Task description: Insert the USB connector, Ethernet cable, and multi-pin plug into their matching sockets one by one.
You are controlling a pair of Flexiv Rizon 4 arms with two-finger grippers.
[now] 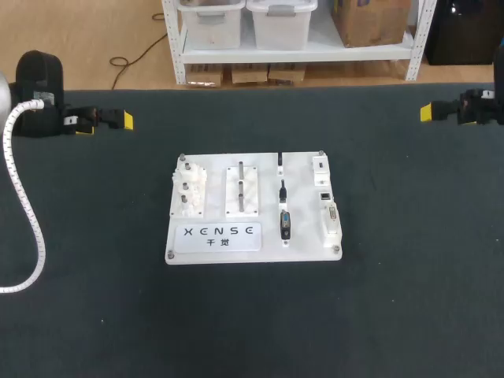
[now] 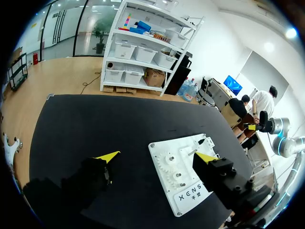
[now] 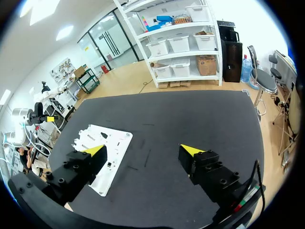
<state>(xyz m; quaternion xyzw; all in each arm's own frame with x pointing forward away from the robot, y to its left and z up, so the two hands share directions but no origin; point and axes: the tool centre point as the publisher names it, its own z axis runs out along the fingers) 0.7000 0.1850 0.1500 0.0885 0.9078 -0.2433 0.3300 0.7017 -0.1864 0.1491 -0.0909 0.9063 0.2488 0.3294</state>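
**White plastic socket board [image 1: 303,248] ahead, claws empty**

No plug is lifted, so I judge the first insertion unstarted. My left claw [image 2: 156,156] and right claw [image 3: 143,150] hang released. The board, carrying its small black plugs [image 1: 282,189], lies ahead of both. Next I must descend onto one plug and pinch it squarely.

You have a dark counter [image 1: 94,315] under everything, and a white board [image 1: 272,250] lies flat near its middle, square to the counter's edges. Along the board's left edge you'll find a small white block of gears [image 1: 189,191]. Just beside it, toward the board's middle, is a ribbed white block [image 1: 243,189] with two short dark bars, one behind the other. At the board's near-left corner sits a white label plate [image 1: 219,235] with dark lettering, just in front of both blocks.
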